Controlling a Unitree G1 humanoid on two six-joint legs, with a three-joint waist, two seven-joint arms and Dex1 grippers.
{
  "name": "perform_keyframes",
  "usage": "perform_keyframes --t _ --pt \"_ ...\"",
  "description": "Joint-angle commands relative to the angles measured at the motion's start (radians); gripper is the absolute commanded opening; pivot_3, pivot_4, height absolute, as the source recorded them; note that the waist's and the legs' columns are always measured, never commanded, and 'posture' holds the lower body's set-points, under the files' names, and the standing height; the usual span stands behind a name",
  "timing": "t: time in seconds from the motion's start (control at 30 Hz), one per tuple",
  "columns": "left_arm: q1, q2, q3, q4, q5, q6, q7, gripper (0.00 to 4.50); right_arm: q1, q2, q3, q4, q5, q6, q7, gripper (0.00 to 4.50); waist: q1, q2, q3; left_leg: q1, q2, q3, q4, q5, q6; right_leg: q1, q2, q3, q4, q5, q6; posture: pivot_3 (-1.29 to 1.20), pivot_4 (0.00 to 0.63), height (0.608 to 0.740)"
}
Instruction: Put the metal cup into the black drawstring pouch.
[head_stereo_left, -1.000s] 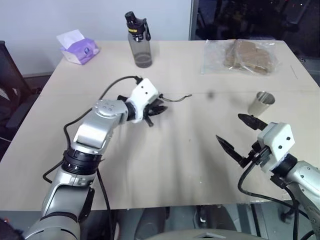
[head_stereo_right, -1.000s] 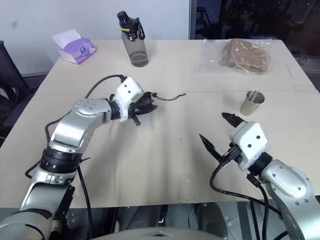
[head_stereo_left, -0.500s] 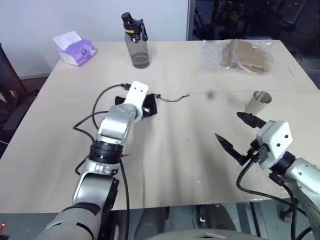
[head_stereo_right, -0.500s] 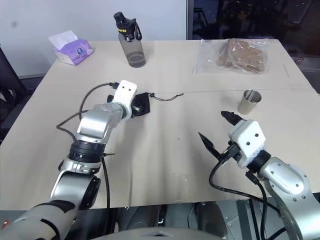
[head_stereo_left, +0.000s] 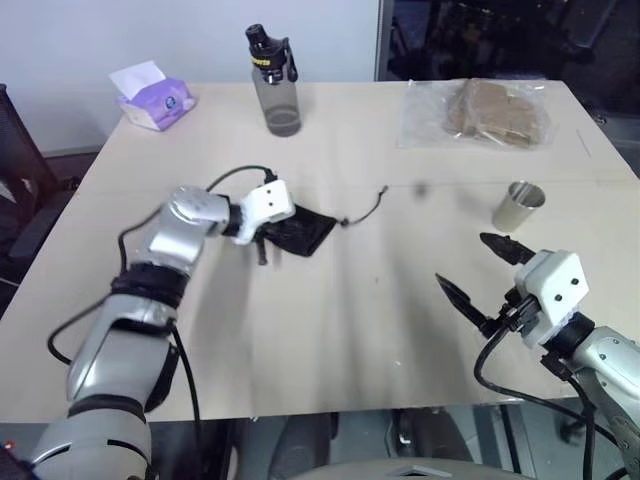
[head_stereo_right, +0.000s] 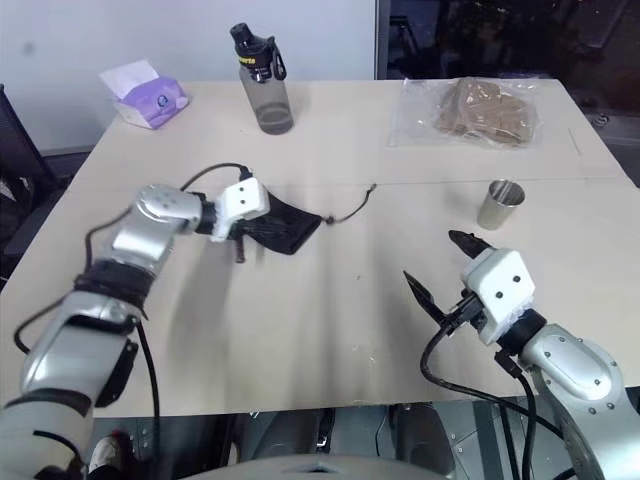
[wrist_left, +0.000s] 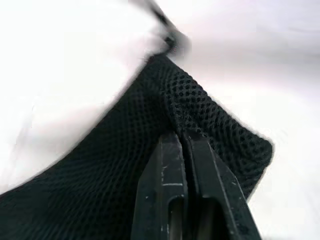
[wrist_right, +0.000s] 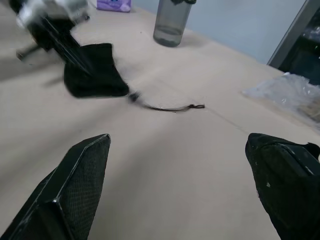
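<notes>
The left gripper (wrist_left: 182, 142) has swung left and pinched its fingers together on the soft black mesh drawstring pouch (head_stereo_left: 298, 231), now dragged flat with its cord (head_stereo_left: 368, 210) trailing right. The right gripper (head_stereo_left: 478, 277) hovers wide apart as before; the small shiny steel cup (head_stereo_left: 519, 206) stands beyond it.

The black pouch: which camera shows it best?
The left eye view: the whole black pouch lies flat on the table, cord trailing, left hand pinching its edge. The left wrist view gives close mesh; the right wrist view a distant side glimpse.
</notes>
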Motion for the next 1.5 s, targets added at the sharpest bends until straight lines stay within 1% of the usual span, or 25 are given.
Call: perform_keyframes --t 0.03,0.13,0.17,0.2,0.23,0.27,0.33,0.37,0.4,0.43,0.5,0.53,0.6,0.7,0.77,0.87,1.0,1.13,1.27,1.37,1.4,1.47,1.5 --pt "-0.125 -0.016 0.025 0.185 -0.011 -0.137 -0.175 0.1 0.01 0.01 -0.006 -0.052 -0.014 -0.026 -0.017 4.5 0.001 0.0 0.0 -0.001 0.0 0.0 0.0 0.0 0.0 0.0 0.0 0.0 -0.001 0.0 0.0 0.0 0.15 0.74" --pt "-0.182 -0.028 0.059 0.263 -0.026 -0.054 -0.207 0.81 0.008 0.019 0.013 -0.062 -0.026 -0.018 -0.032 4.5 -0.009 -0.001 0.0 -0.002 -0.001 0.0 0.001 -0.001 0.001 0.0 0.0 0.0 -0.001 0.0 0.001 0.0 0.15 0.74" --pt "-0.181 -0.031 0.08 0.25 -0.044 0.003 -0.197 1.28 0.008 0.021 0.017 -0.065 -0.029 -0.016 -0.035 4.5 -0.012 -0.001 0.0 -0.002 -0.001 0.0 0.001 -0.001 0.002 0.0 0.0 0.0 -0.001 0.0 0.001 0.0 0.15 0.74" --pt "-0.17 -0.03 0.102 0.22 -0.057 0.064 -0.172 1.77 0.008 0.022 0.02 -0.067 -0.031 -0.015 -0.037 4.5 -0.017 -0.001 0.0 -0.001 0.0 0.0 0.001 -0.001 0.002 0.0 0.0 0.0 0.0 0.0 0.001 0.0 0.15 0.74" --pt "-0.135 -0.021 0.122 0.146 -0.075 0.148 -0.152 2.33 0.009 0.024 0.019 -0.065 -0.032 -0.016 -0.038 4.5 -0.019 -0.001 0.0 -0.001 0.0 0.0 0.001 -0.001 0.003 0.0 0.001 0.0 0.0 0.0 0.001 0.0 0.15 0.74" --pt "-0.077 -0.003 0.141 0.028 -0.102 0.24 -0.141 2.58 0.01 0.025 0.019 -0.062 -0.033 -0.019 -0.037 4.5 -0.025 -0.001 0.0 -0.001 0.001 0.0 0.001 -0.001 0.003 0.0 0.001 0.0 0.001 0.0 0.001 0.0 0.15 0.74" --pt "0.093 0.031 0.197 -0.332 -0.182 0.51 -0.058 2.58 0.009 0.026 0.021 -0.05 -0.037 -0.028 -0.031 4.5 -0.043 0.0 0.001 0.0 0.003 -0.002 0.0 -0.002 0.003 -0.001 0.001 0.001 0.001 0.0 0.001 0.0 0.15 0.74" --pt "0.186 0.04 0.229 -0.526 -0.175 0.648 0.044 2.58 0.004 0.026 0.023 -0.041 -0.037 -0.033 -0.026 4.5 -0.046 0.0 0.001 0.001 0.004 -0.003 -0.002 -0.002 0.004 -0.001 0.001 0.003 0.002 -0.001 0.001 0.0 0.15 0.74" --pt "0.263 0.043 0.242 -0.694 -0.106 0.763 0.174 2.58 -0.002 0.026 0.025 -0.032 -0.036 -0.038 -0.021 4.5 -0.044 0.0 0.001 0.002 0.006 -0.004 -0.002 -0.002 0.004 -0.002 0.001 0.004 0.002 -0.001 0.001 0.0 0.15 0.74" --pt "0.326 0.032 0.265 -0.83 -0.077 0.841 0.27 2.58 -0.011 0.025 0.031 -0.024 -0.037 -0.042 -0.017 4.5 -0.043 0.0 0.001 0.001 0.006 -0.004 -0.002 -0.002 0.004 -0.002 0.001 0.004 0.002 -0.001 0.001 0.0 0.15 0.74" --pt "0.403 0.015 0.285 -1.013 -0.063 0.961 0.377 2.58 -0.025 0.025 0.039 -0.01 -0.039 -0.048 -0.011 4.5 -0.035 0.0 0.001 0.002 0.006 -0.004 -0.002 -0.002 0.004 -0.002 0.0 0.005 0.003 -0.001 0.001 0.0 0.15 0.74" --pt "0.44 0.001 0.29 -1.088 -0.056 0.999 0.426 2.58 -0.031 0.025 0.042 -0.004 -0.039 -0.05 -0.009 4.5 -0.028 -0.001 0.001 0.002 0.005 -0.004 -0.001 -0.002 0.004 -0.002 0.0 0.004 0.003 -0.001 0.001 0.0 0.15 0.74" --pt "0.512 -0.035 0.281 -1.22 0.004 1.037 0.555 2.58 -0.039 0.025 0.046 0.007 -0.041 -0.056 -0.005 4.5 -0.022 0.0 0.001 0.003 0.004 -0.005 -0.001 -0.002 0.004 0.0 0.0 0.004 0.003 -0.001 0.001 0.0 0.15 0.74" --pt "0.606 -0.043 0.203 -1.315 0.13 0.998 0.705 2.58 -0.057 0.029 0.058 0.018 -0.043 -0.061 -0.003 4.5 -0.014 0.0 0.001 0.005 0.004 -0.004 -0.001 -0.002 0.004 0.0 0.0 0.005 0.004 -0.001 0.001 0.0 0.15 0.74" --pt "0.642 -0.049 0.158 -1.323 0.197 0.949 0.779 2.58 -0.071 0.032 0.068 0.023 -0.043 -0.059 -0.005 4.5 -0.012 0.0 0.001 0.005 0.003 -0.003 -0.001 -0.002 0.003 0.001 0.0 0.006 0.004 -0.001 0.001 0.0 0.15 0.74" --pt "0.648 -0.072 0.116 -1.31 0.231 0.941 0.829 2.58 -0.08 0.029 0.069 0.024 -0.042 -0.054 -0.002 4.5 -0.008 0.0 0.001 0.005 0.003 -0.004 -0.001 -0.002 0.003 0.0 0.001 0.005 0.004 -0.001 0.001 0.0 0.15 0.74" --pt "0.653 -0.077 0.069 -1.29 0.258 0.912 0.848 2.58 -0.083 0.022 0.052 0.018 -0.032 -0.044 0.0 4.5 -0.01 0.0 0.001 0.005 0.003 -0.003 -0.001 -0.002 0.003 0.0 0.0 0.005 0.003 -0.001 0.001 0.0 0.15 0.74" --pt "0.626 -0.088 0.029 -1.238 0.316 0.872 0.891 2.58 -0.072 0.018 0.044 0.01 -0.03 -0.041 0.001 4.5 -0.01 0.0 0.001 0.005 0.002 -0.003 -0.001 -0.002 0.003 0.0 0.0 0.005 0.003 -0.001 0.001 0.0 0.15 0.74" --pt "0.59 -0.113 0.003 -1.197 0.351 0.871 0.907 2.58 -0.058 0.017 0.04 0.002 -0.03 -0.047 0.001 4.5 -0.01 0.0 0.001 0.004 0.002 -0.003 -0.001 -0.002 0.003 0.0 0.001 0.005 0.003 -0.001 0.001 0.0 0.15 0.74" --pt "0.578 -0.12 -0.005 -1.177 0.356 0.855 0.902 1.86 -0.049 0.013 0.039 -0.007 -0.025 -0.054 0.009 4.5 -0.01 0.0 0.001 0.004 0.002 -0.003 -0.001 -0.002 0.003 0.0 0.0 0.005 0.003 -0.001 0.001 0.0 0.15 0.74" --pt "0.574 -0.12 -0.009 -1.169 0.357 0.85 0.897 1.49 -0.046 0.011 0.04 -0.01 -0.022 -0.056 0.015 4.5 -0.011 0.0 0.001 0.004 0.002 -0.003 -0.001 -0.002 0.003 0.0 0.0 0.005 0.003 -0.001 0.001 0.0 0.15 0.74" --pt "0.565 -0.123 -0.009 -1.149 0.357 0.839 0.891 0.46 -0.038 0.007 0.042 -0.018 -0.014 -0.06 0.026 4.5 -0.011 0.0 0.001 0.004 0.002 -0.003 -0.001 -0.002 0.003 0.0 0.001 0.005 0.003 -0.001 0.001 0.0 0.15 0.74" --pt "0.56 -0.122 -0.008 -1.138 0.356 0.835 0.885 0.03 -0.035 0.004 0.042 -0.02 -0.012 -0.062 0.032 4.5 -0.011 0.0 0.001 0.004 0.002 -0.003 -0.001 -0.002 0.003 0.0 0.001 0.005 0.003 -0.001 0.001 0.0 0.15 0.74"
